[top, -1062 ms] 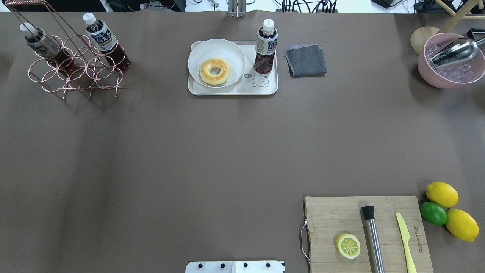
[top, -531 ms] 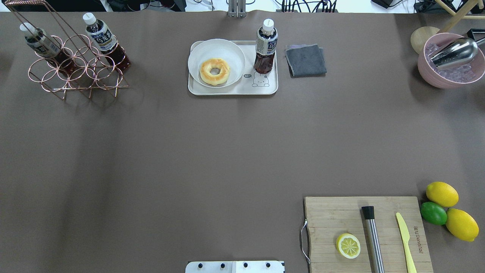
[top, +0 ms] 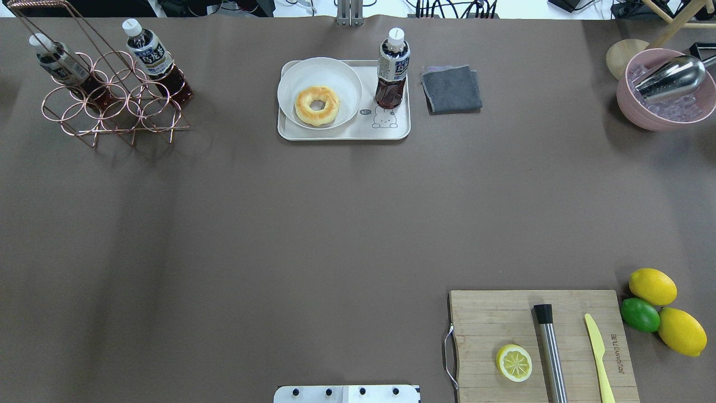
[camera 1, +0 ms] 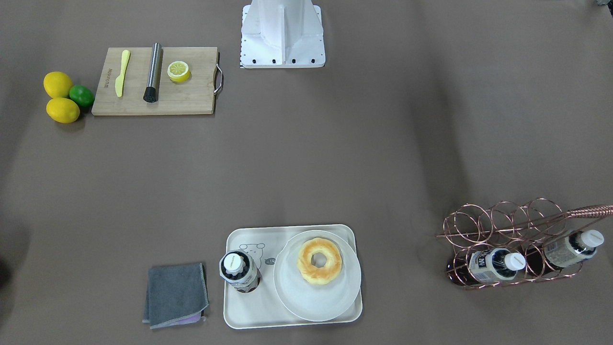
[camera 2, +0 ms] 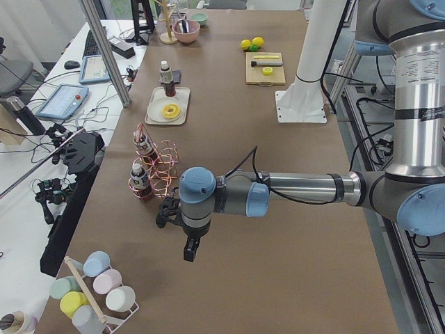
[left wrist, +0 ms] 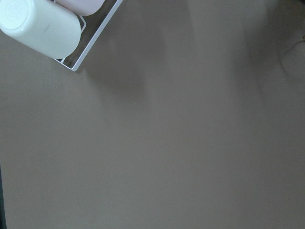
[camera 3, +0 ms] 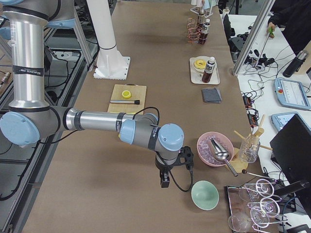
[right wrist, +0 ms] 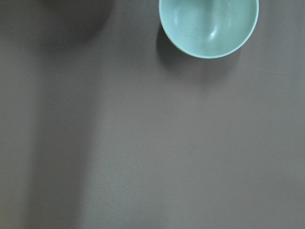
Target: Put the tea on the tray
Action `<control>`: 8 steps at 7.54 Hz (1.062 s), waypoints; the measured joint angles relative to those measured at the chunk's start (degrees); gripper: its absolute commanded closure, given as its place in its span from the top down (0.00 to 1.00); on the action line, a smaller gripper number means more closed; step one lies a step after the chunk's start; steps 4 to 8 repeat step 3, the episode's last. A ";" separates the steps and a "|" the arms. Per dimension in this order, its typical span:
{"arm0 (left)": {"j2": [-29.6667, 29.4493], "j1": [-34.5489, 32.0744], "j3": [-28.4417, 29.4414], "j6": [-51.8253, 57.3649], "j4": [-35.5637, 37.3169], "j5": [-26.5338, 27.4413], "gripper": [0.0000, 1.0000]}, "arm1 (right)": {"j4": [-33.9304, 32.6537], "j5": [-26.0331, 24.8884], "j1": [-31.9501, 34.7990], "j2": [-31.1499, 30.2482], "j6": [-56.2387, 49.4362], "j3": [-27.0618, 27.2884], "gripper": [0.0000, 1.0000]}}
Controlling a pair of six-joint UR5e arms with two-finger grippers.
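Note:
The tea (top: 393, 67), a clear bottle of dark liquid with a white cap and a navy-and-white label, stands upright on the right part of the cream tray (top: 344, 133), just behind the drawn bear. It also shows in the front view (camera 1: 238, 269) on the tray (camera 1: 244, 311). No gripper touches it. My left gripper (camera 2: 189, 250) hangs over bare table far to the left, seen only in the exterior left view. My right gripper (camera 3: 165, 182) hangs far to the right near a mint bowl, seen only in the exterior right view. I cannot tell whether either is open or shut.
A white plate with a doughnut (top: 317, 105) fills the tray's left part. A grey cloth (top: 451, 89) lies right of the tray. A copper rack (top: 112, 101) holds two more bottles. A wooden board (top: 537, 341), lemons and a pink bowl (top: 663, 92) are on the right.

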 measured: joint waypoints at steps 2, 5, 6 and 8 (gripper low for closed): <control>-0.07 0.00 -0.01 0.16 0.00 0.00 0.98 | 0.04 0.03 0.00 0.09 0.01 -0.03 1.00; -0.13 0.00 -0.01 0.26 -0.01 0.00 0.98 | 0.05 0.06 -0.01 0.11 0.01 -0.01 1.00; -0.13 0.00 -0.01 0.26 -0.01 0.00 0.98 | 0.05 0.06 -0.01 0.11 0.01 -0.01 1.00; -0.13 0.00 -0.01 0.26 -0.01 0.00 0.98 | 0.05 0.06 -0.01 0.11 0.01 -0.01 1.00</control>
